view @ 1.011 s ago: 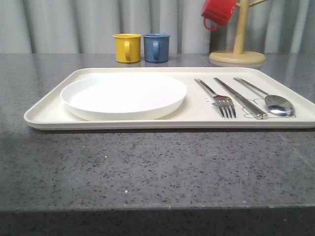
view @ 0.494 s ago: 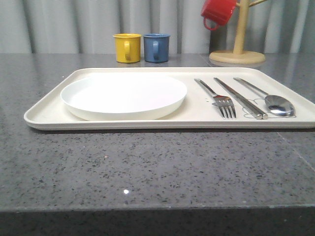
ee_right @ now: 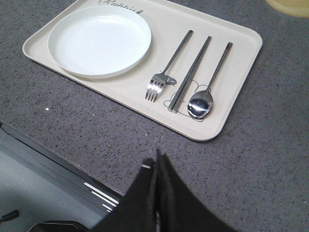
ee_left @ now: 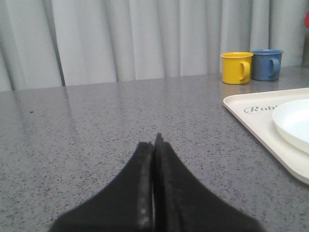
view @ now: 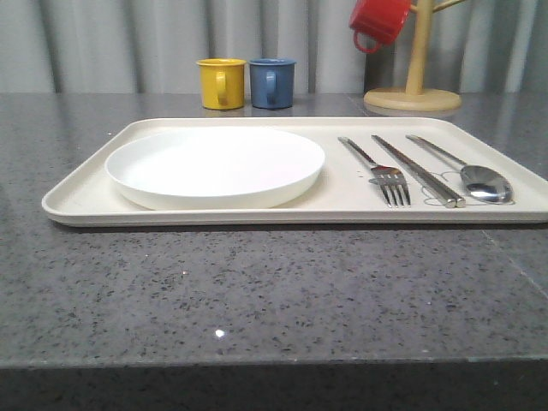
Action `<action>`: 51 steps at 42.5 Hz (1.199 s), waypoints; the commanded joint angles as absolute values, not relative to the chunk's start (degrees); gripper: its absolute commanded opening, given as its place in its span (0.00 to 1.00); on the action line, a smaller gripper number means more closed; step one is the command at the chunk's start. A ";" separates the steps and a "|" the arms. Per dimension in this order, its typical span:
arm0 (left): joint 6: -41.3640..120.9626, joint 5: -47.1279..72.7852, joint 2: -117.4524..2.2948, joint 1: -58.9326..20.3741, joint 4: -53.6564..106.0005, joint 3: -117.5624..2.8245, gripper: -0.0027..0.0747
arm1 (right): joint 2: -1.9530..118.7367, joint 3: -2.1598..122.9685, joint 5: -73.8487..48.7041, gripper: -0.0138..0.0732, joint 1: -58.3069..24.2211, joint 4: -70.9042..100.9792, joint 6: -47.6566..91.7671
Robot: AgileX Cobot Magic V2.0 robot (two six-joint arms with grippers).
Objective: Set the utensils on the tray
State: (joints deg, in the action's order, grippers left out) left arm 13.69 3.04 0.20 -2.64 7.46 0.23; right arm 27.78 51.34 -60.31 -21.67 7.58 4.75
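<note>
The cream tray lies across the grey table. On its left half rests the round white plate. On its right half lie the fork, the chopsticks and the spoon, side by side. My left gripper is shut and empty, low over bare table to the left of the tray. My right gripper is shut and empty, high above the table's front edge, nearer than the tray.
A yellow mug and a blue mug stand behind the tray. A wooden mug tree at the back right carries a red mug. The table's front edge runs below the right gripper.
</note>
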 commanded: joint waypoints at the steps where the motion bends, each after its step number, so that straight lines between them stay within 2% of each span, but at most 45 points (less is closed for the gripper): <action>1: 13.65 -1.84 1.45 -2.39 7.26 0.51 0.01 | 28.16 52.70 -56.78 0.03 -21.60 7.41 5.07; 19: 12.65 -2.05 1.45 -1.80 6.49 0.51 0.01 | 28.16 52.70 -56.78 0.03 -21.60 7.41 5.07; 25: 5.03 -2.00 1.56 -1.21 -0.31 0.51 0.01 | 28.16 52.70 -56.78 0.03 -21.60 7.41 5.07; 51: 5.03 -2.00 1.56 2.06 0.00 0.51 0.01 | 28.16 52.70 -56.78 0.03 -21.60 7.41 5.07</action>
State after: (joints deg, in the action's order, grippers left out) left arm 5.63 2.70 0.20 2.12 0.00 0.23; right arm 27.78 51.34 -60.41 -21.67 7.58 4.75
